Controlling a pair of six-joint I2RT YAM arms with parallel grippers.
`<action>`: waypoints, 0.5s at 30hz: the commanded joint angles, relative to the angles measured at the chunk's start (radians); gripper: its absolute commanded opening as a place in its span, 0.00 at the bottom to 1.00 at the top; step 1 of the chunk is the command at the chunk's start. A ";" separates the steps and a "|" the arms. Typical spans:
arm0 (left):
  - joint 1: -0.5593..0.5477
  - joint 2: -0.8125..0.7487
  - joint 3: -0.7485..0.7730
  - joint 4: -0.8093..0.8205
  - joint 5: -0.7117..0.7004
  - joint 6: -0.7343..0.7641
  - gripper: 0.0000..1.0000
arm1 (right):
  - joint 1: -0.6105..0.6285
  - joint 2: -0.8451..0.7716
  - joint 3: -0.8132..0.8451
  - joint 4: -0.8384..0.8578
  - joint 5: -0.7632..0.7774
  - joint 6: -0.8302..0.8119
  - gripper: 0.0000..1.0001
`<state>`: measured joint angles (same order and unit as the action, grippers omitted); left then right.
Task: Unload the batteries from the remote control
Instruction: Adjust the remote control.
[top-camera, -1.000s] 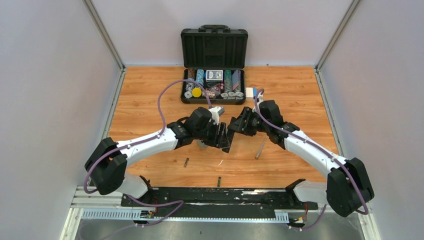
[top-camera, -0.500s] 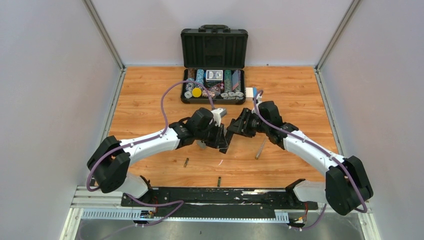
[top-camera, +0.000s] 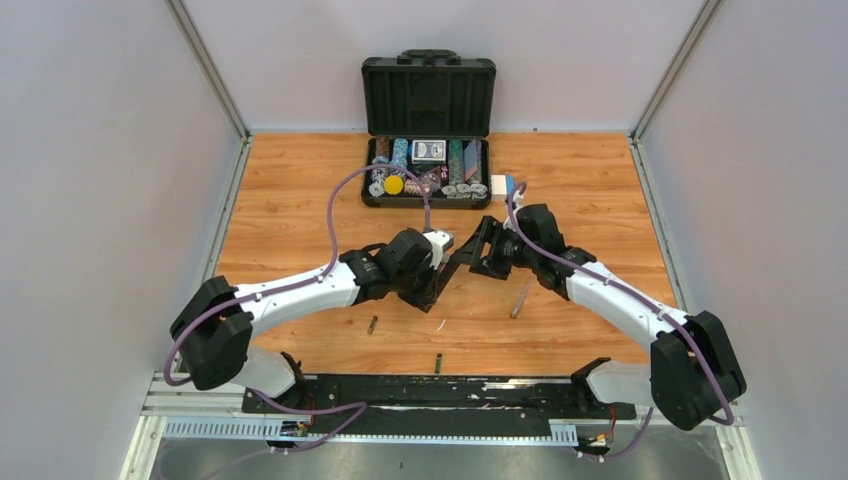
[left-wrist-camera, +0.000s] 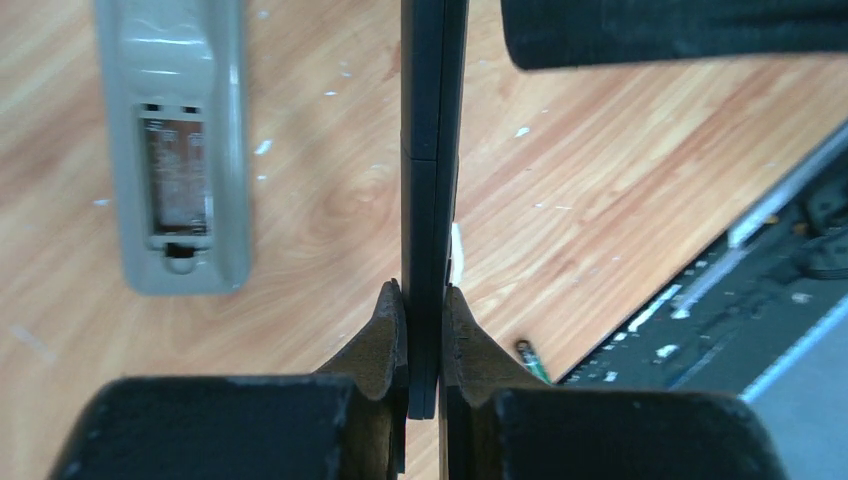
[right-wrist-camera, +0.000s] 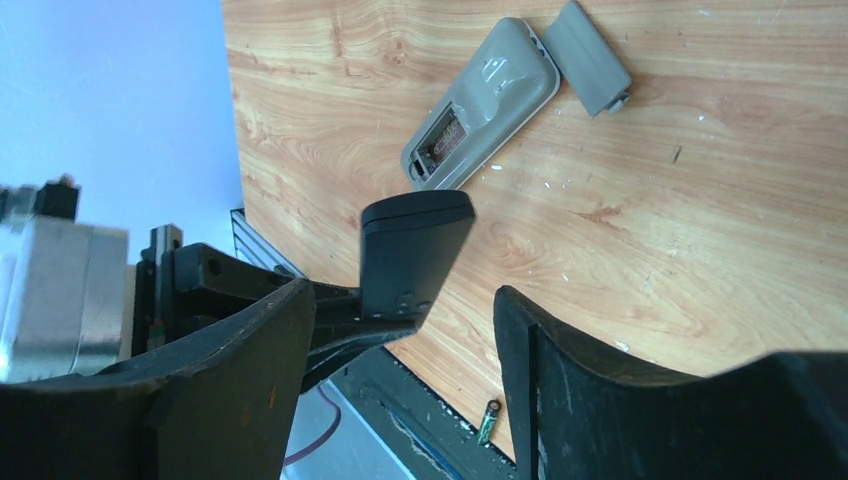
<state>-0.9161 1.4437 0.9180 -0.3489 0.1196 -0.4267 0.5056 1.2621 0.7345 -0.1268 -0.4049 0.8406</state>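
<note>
A black remote control hangs edge-on above the table, and my left gripper is shut on its near end. In the top view the black remote control runs from the left gripper toward the right gripper. The right gripper is open, with the remote control's far end just beyond its fingertips and untouched. A grey remote lies on the wood with its compartment open; no batteries show in it. Its grey cover lies beside it. Two batteries lie on the table.
An open black case of poker chips and cards stands at the back centre. A slim grey piece lies under the right arm. A black rail runs along the near edge. Walls close in on both sides.
My left gripper has shut on the black remote and drawn slightly toward the near left. The right gripper has opened and let go of the remote's other end.
</note>
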 joint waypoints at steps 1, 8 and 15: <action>-0.044 -0.072 0.050 -0.052 -0.208 0.122 0.00 | -0.018 0.006 0.046 -0.029 -0.030 0.065 0.66; -0.131 -0.098 0.048 -0.066 -0.418 0.225 0.00 | -0.024 0.085 0.095 -0.081 -0.129 0.149 0.60; -0.193 -0.069 0.073 -0.095 -0.544 0.257 0.00 | -0.022 0.057 0.090 -0.087 -0.127 0.181 0.60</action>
<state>-1.0748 1.3827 0.9283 -0.4549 -0.3038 -0.2253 0.4831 1.3430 0.7940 -0.2047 -0.5262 0.9749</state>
